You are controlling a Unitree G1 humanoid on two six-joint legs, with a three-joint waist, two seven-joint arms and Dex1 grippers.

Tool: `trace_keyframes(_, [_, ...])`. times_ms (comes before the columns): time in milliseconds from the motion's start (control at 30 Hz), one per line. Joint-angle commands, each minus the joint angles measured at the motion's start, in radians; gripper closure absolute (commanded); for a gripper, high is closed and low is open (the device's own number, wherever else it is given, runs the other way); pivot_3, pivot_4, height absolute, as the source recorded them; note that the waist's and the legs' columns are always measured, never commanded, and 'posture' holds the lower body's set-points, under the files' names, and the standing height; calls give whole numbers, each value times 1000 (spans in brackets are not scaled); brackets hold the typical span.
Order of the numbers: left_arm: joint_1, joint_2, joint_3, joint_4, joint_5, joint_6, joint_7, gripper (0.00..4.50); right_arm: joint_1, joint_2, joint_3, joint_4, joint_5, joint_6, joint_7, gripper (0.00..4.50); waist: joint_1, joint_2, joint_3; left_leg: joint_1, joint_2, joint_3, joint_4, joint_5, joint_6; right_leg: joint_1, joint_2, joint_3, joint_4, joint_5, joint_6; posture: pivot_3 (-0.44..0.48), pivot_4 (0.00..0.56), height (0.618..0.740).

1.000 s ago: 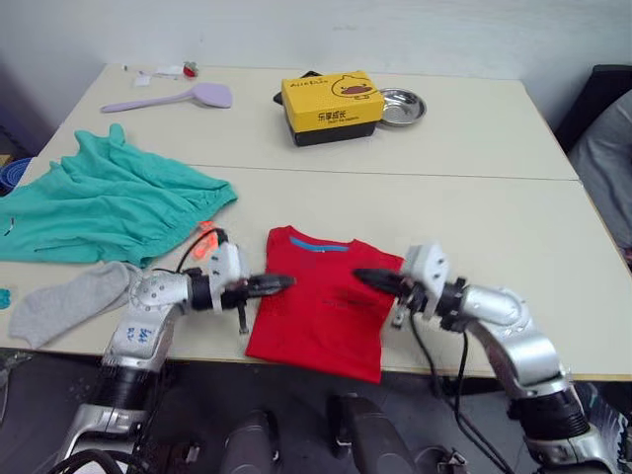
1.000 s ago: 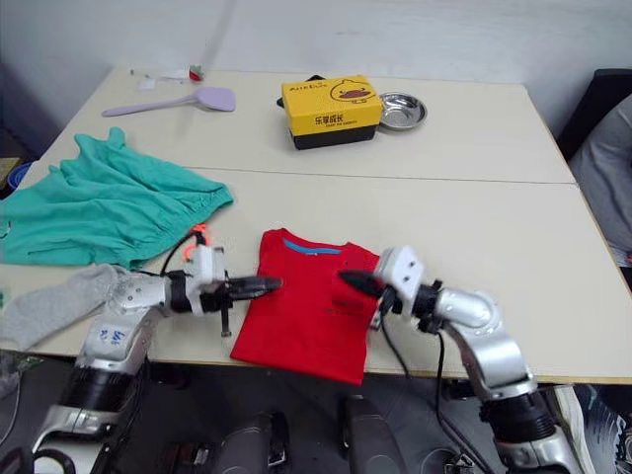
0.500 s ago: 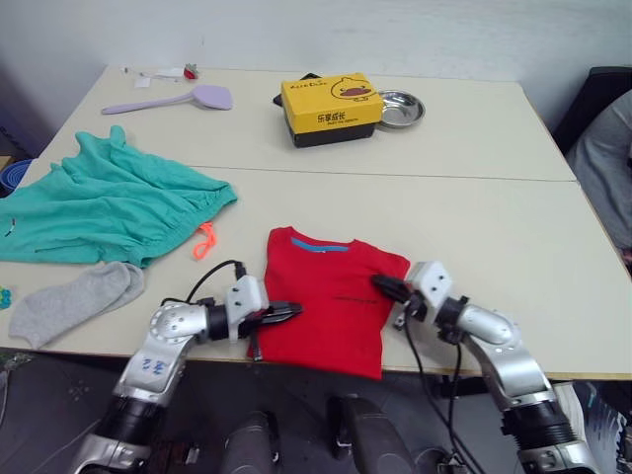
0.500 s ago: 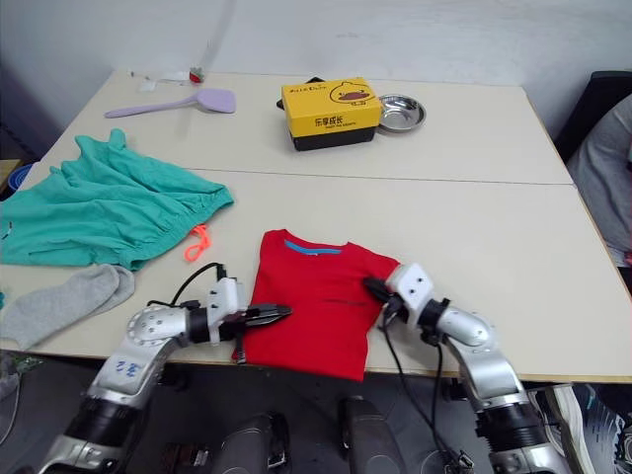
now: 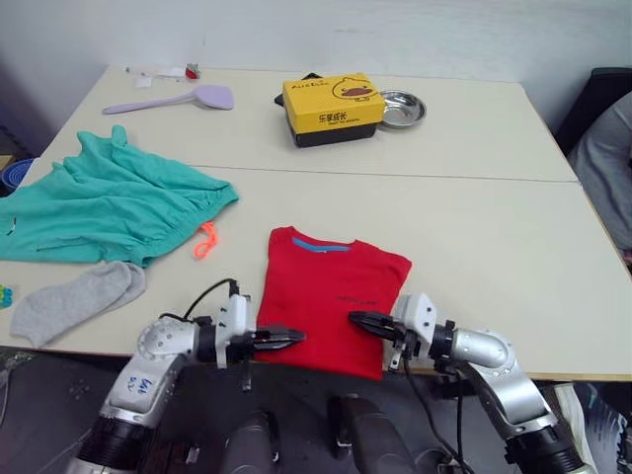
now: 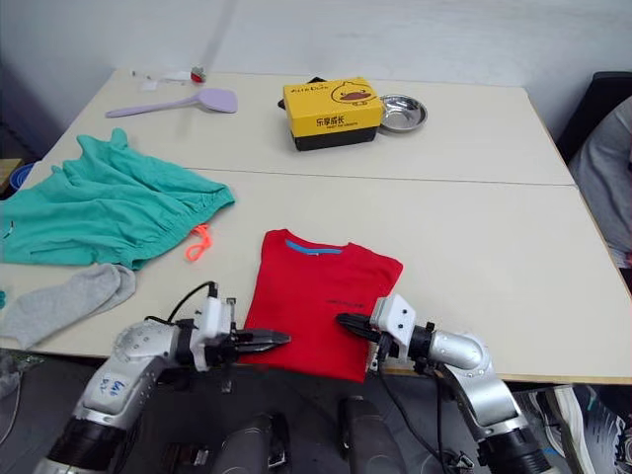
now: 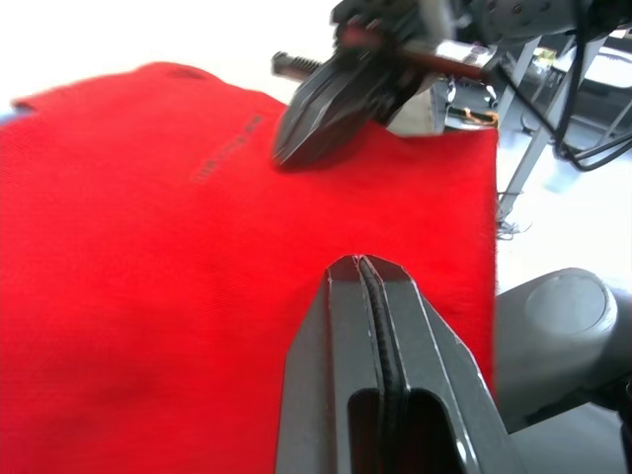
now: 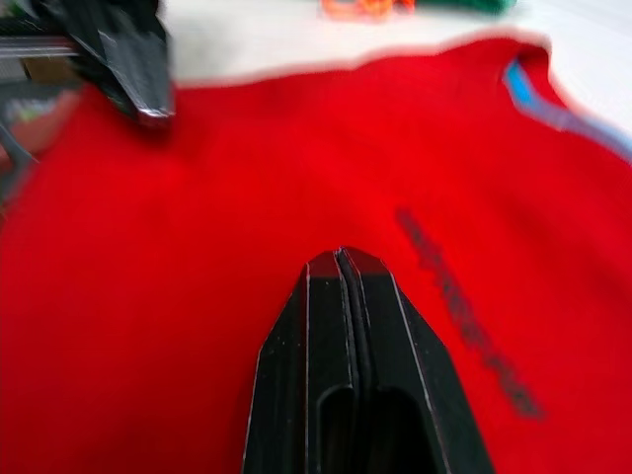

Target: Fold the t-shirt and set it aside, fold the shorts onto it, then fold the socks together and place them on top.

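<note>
Clearly the riskiest spot is the near table edge, where the bright red short-sleeved cotton t-shirt (image 5: 332,299), already narrowed with its sleeves tucked in, lies with its hem at the very lip of the pale beige table (image 5: 494,237). Going from the robot's left: the light grey knit socks (image 5: 77,299) lie flat near the front edge, just beside the teal-green soft fabric shorts (image 5: 107,202), whose orange drawstring (image 5: 205,240) trails toward the shirt; neither has been handled. The left gripper (image 5: 286,338) hovers low over the shirt's near left corner with its black fingers pressed together, nothing between them. The right gripper (image 5: 359,321) faces it over the near right part of the hem, its fingers likewise closed and empty. With both claws pinched flat, a push or slide could drag the hem off the table edge, or bunch the cloth and undo the sleeve folds, rather than lift it for the crosswise fold. Farther back, the yellow cardboard box with a black base (image 5: 331,107) is shut, its contents unseen, and the small shiny metal bowl (image 5: 400,108) beside it looks empty.
</note>
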Motion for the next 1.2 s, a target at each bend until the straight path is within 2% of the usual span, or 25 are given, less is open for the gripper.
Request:
trace_keyframes(33, [-4, 15, -27, 13, 60, -40, 7, 4471, -11, -4, -16, 44, -43, -14, -40, 4500, 0, 0, -1, 0, 0, 0, 0, 0, 0, 0, 0, 0, 0, 0, 0, 0, 150, 740])
trace_keyframes(133, [13, 35, -5, 36, 52, -38, -6, 4471, -35, -29, -61, 106, -52, -34, -63, 4500, -1, 0, -1, 4, 0, 0, -1, 0, 0, 4, 0, 0, -1, 0, -1, 0, 150, 740])
trace_keyframes(200, [22, 56, 20, 50, 34, -39, -22, 4471, -56, -40, -93, 143, -39, -44, -70, 4500, -1, 0, -1, 12, 0, 0, -2, -2, 1, 12, 0, 0, -4, -1, -2, 0, 150, 740])
trace_keyframes(367, [57, 120, 87, -12, -95, 59, -82, 4471, -96, -66, -179, 177, 27, -24, -52, 4500, -3, 0, -1, 14, 2, 0, -4, -4, -1, 14, 0, -1, -5, -2, -3, 0, 150, 740])
trace_keyframes(433, [66, 145, 121, -81, -152, 132, -67, 4471, -85, -116, -219, 148, 70, -11, 5, 4500, -2, 2, 0, 13, 2, 0, -4, -4, -1, 13, 0, -1, -4, -2, -4, 0, 150, 740])
trace_keyframes(467, [65, 147, 147, -116, -186, 165, -48, 4301, -77, -144, -242, 123, 106, 20, 34, 4500, -1, 2, 0, 12, 2, 0, -4, -4, -1, 12, 0, -1, -4, -2, -4, 0, 150, 740])
trace_keyframes(533, [56, 158, 207, -171, -246, 206, -29, 3886, -47, -224, -305, 20, 266, 222, 97, 4500, 3, 3, 1, 10, 2, 0, -4, -4, 0, 11, 0, -1, -5, -2, -3, 0, 150, 740])
trace_keyframes(633, [45, 186, 274, -201, -284, 222, -33, 2916, 27, -422, -358, -121, 486, 652, 155, 3894, 5, 4, 1, 10, 2, 0, -3, -5, 0, 12, 0, -1, -5, -2, -2, 0, 150, 740])
trace_keyframes(733, [26, 229, 314, -187, -311, 235, -79, 1918, 77, -575, -380, -186, 597, 983, 111, 2837, 3, 2, 0, 11, 2, -2, -4, -5, 1, 12, 0, -1, -6, -3, -3, 0, 150, 740])
trace_keyframes(833, [15, 260, 313, -159, -292, 221, -122, 906, 50, -578, -390, -205, 671, 1163, 29, 1772, -5, 1, 0, 11, 3, -3, -4, -6, 0, 12, 2, -1, -8, -4, -5, 0, 150, 740])
trace_keyframes(933, [11, 265, 300, -145, -269, 195, -148, 0, -20, -493, -381, -209, 708, 1278, -89, 621, -9, 1, 0, 11, 2, -3, -4, -6, 0, 11, 3, 1, -8, -4, -5, 0, 150, 740])
trace_keyframes(1000, [2, 252, 298, -147, -268, 185, -142, 0, -72, -418, -375, -214, 741, 1353, -163, 36, -13, -2, -1, 11, 3, -4, -5, -7, -2, 12, 4, 1, -9, -4, -5, 0, 150, 740])
trace_keyframes(1200, [2, 244, 274, -152, -239, 144, -153, 0, -168, -215, -364, -241, 792, 1530, -336, 36, -30, -5, -3, 9, 3, -4, -7, -8, -5, 11, 5, 1, -11, -3, -4, 0, 150, 740])
